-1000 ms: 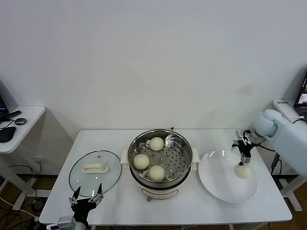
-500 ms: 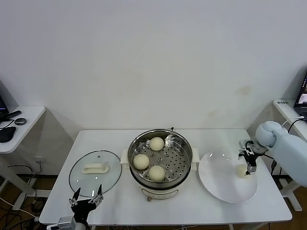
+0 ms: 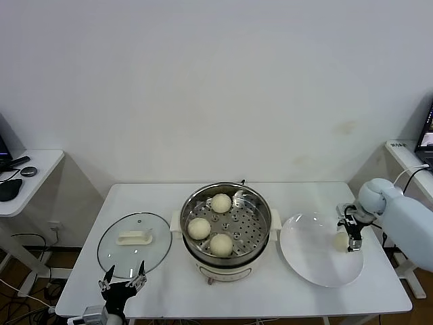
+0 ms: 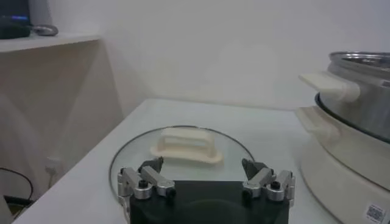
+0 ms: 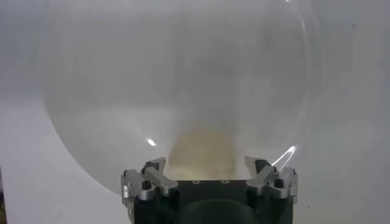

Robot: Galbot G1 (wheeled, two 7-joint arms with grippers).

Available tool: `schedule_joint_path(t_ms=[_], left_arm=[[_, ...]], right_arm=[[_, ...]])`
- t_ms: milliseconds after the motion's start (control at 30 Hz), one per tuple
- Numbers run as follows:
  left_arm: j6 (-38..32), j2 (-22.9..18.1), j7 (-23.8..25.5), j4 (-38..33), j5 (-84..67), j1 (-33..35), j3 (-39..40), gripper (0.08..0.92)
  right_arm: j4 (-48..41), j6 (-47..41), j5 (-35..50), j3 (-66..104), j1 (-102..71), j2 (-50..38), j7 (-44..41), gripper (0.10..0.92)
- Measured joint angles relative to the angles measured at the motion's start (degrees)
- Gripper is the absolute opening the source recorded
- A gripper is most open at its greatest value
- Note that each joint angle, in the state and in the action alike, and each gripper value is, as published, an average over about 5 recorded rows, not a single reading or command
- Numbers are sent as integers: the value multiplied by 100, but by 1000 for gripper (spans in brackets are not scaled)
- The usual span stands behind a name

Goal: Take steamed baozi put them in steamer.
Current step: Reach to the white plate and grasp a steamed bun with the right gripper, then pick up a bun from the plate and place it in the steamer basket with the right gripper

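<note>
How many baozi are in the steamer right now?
Three baozi sit on the steamer tray; a fourth is at the right claw over the plate.

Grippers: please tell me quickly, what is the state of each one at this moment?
Left gripper: open, holding nothing, parked at the table's front edge near the glass lid.
Right gripper: open at the last baozi, over the plate.

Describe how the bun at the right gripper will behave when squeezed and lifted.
The baozi at the right gripper looks smooth and doughy, so it probably dents under a firm squeeze. Being round, it may roll on the glossy plate if nudged. It seems small and likely light, like the three in the steamer.
</note>
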Motion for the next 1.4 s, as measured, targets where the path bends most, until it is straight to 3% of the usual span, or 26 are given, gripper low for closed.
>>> schedule_joint_path(t_ms=[367,733,900,1133,1400], left_arm=[[-3,-6,-2,13,4,4,0,823],[-5,-7,-2,26,8,-12,12,823],[-13,3,-8,34,26,-28,27,823],[-11,26,-59,-16,124,-40,65,823],[59,117,-100,-145,188,-82,55,823]], right_arm=[[-81,-89,-44,68,-78,40,62,820],[8,-299,122,34,-24,-31,72,645],[110,-425,330,-121,157,-122,32,615],[470,-694,1020,-755,897,-236,-99,619],[1149,-1237,2489,-2013,2449,-49,-136,619]])
